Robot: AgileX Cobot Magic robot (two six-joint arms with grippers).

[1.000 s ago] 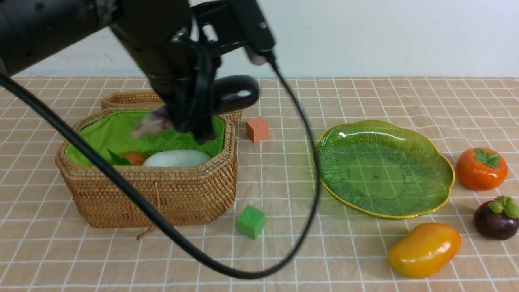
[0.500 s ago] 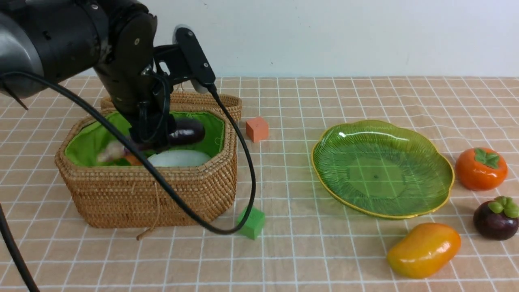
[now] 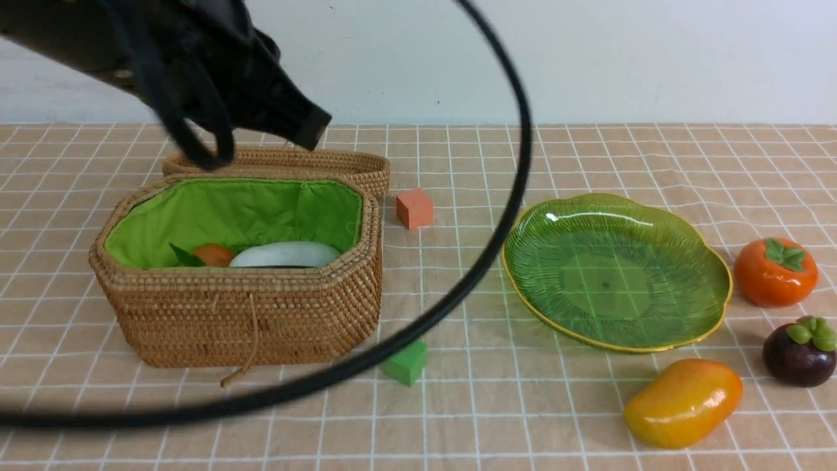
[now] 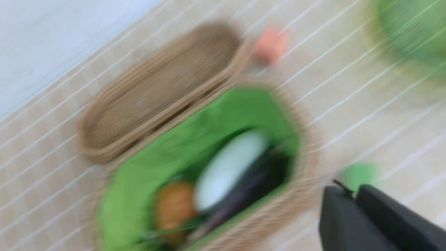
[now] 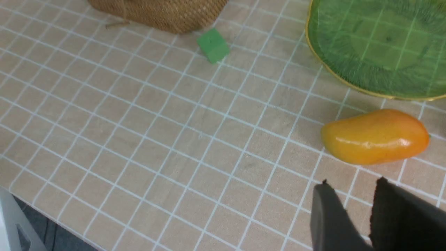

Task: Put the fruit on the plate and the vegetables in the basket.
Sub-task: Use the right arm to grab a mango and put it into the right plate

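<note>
The tan checked table (image 3: 458, 405) carries the open wicker basket (image 3: 248, 314) on my left, with the white radish (image 3: 284, 255), the eggplant (image 4: 251, 184) and the orange (image 3: 212, 254) lying inside, and the green plate (image 3: 618, 271) on my right. The mango (image 3: 683, 402), persimmon (image 3: 775, 271) and mangosteen (image 3: 799, 353) sit on the table beside the plate. My left end effector (image 4: 352, 190) hangs over the basket with fingers pressed together, while my right end effector (image 5: 352, 186) hovers near the mango, fingers slightly apart.
</note>
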